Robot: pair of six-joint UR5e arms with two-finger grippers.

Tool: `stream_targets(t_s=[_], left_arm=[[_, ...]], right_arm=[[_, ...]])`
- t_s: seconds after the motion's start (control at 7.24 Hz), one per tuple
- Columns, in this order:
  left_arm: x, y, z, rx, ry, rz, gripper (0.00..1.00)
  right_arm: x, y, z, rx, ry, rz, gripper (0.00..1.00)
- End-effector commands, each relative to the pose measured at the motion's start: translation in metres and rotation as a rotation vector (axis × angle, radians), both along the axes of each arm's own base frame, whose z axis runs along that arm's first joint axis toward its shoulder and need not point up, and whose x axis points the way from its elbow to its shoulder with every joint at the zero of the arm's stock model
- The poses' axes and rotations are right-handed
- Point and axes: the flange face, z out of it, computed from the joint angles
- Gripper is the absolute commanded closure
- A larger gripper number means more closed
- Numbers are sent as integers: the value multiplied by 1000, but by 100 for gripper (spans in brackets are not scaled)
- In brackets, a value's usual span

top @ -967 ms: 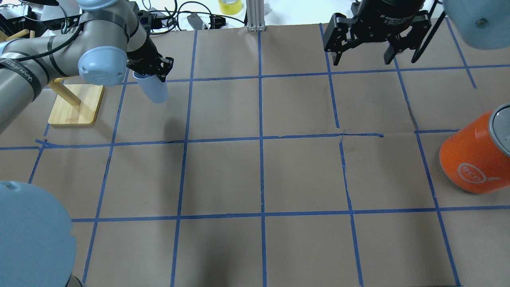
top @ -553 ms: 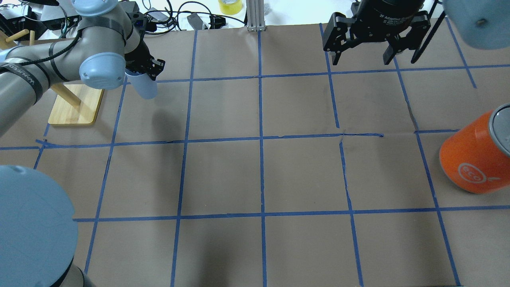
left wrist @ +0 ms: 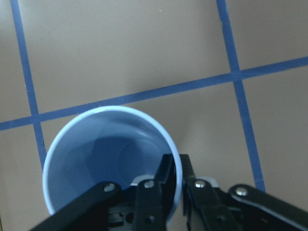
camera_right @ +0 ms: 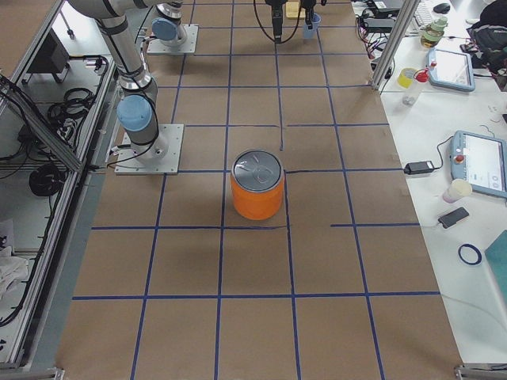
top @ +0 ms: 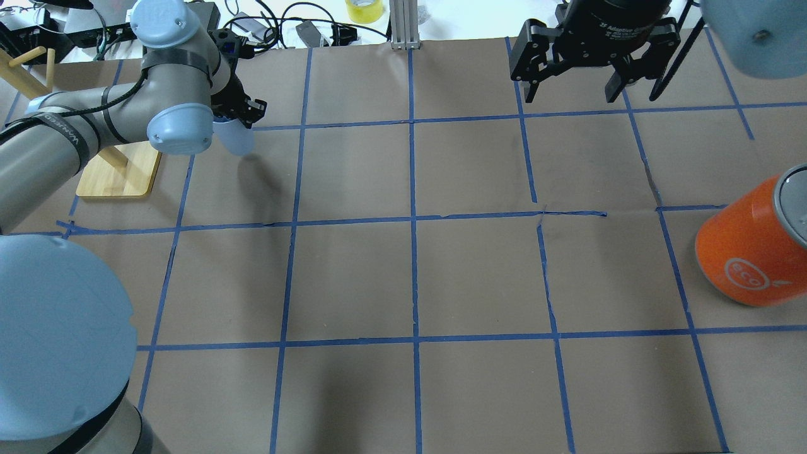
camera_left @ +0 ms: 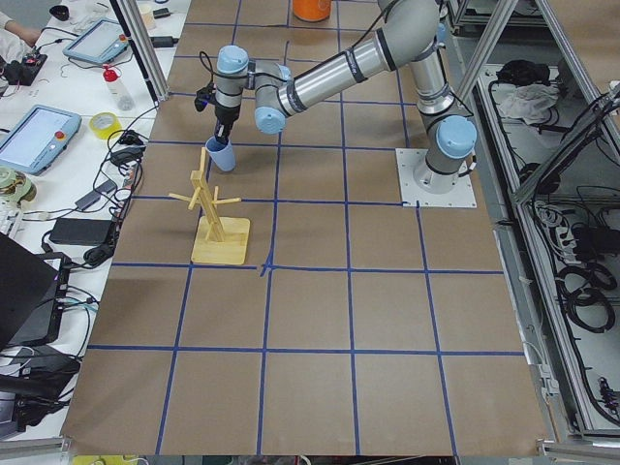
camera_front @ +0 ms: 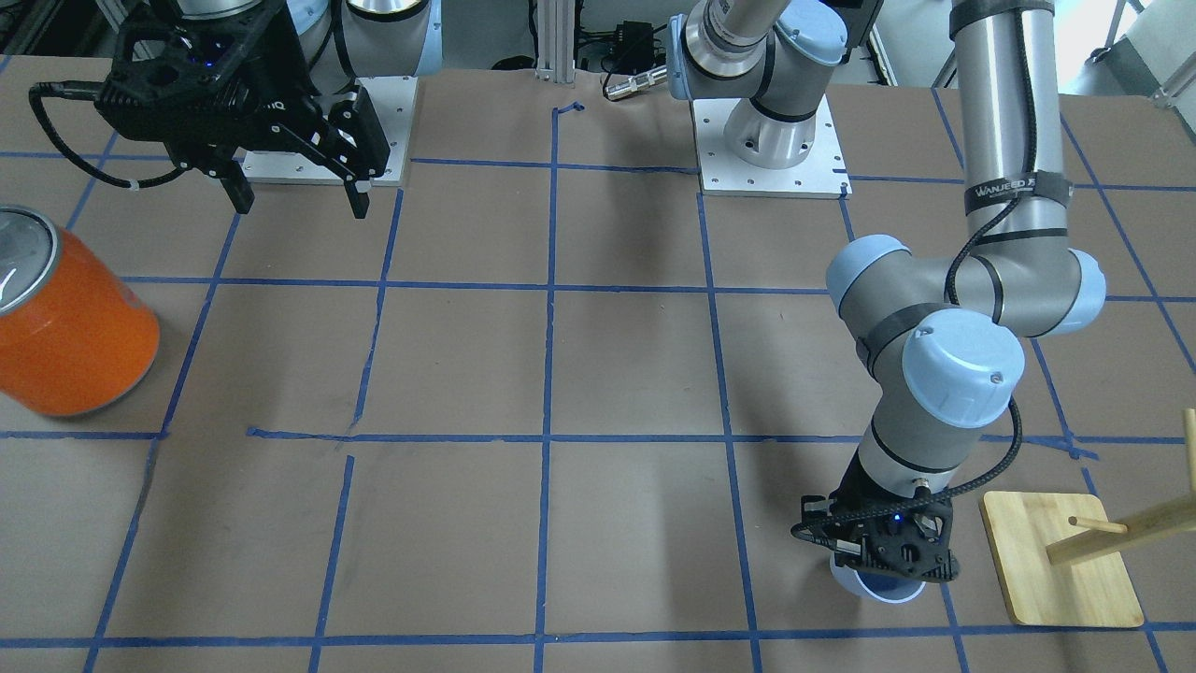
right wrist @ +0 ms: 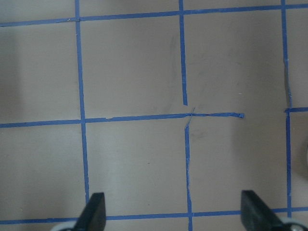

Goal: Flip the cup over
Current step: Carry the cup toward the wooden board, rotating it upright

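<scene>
The pale blue cup [top: 236, 139] hangs under my left gripper [top: 238, 118] at the far left of the table, next to the wooden rack. In the left wrist view the cup [left wrist: 96, 159] stands mouth-up, and the gripper [left wrist: 174, 169] is shut on its rim wall, one finger inside and one outside. It also shows in the front view [camera_front: 878, 591], low over the paper; I cannot tell if it touches. My right gripper [top: 570, 98] is open and empty, high over the far right; its fingers [right wrist: 95, 211] frame bare paper.
A wooden peg rack on a bamboo base [top: 120, 169] stands just left of the cup. A large orange can with a silver top [top: 750, 252] stands at the right edge. Blue tape lines grid the brown paper. Cables and tape rolls lie beyond the far edge.
My left wrist has turned and the cup now looks shorter and more upright than before. It shifted slightly back toward the rack. The right gripper has stayed put.
</scene>
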Motion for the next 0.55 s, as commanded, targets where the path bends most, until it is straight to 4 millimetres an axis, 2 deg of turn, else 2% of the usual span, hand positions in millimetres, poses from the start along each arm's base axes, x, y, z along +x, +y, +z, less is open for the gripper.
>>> stream_targets(t_s=[0.0, 0.14, 0.28, 0.41], left_arm=[[-1, 7, -10, 18, 1, 3, 100], [-1, 7, -11, 19, 1, 3, 100], [-1, 8, -13, 23, 3, 9, 68], [0, 8, -13, 25, 3, 17, 41]], right_arm=[[0, 0, 0, 1, -2, 0, 0], [-1, 0, 0, 0, -1, -1, 0], [-1, 0, 0, 0, -1, -1, 0], [0, 0, 0, 0, -1, 0, 0]])
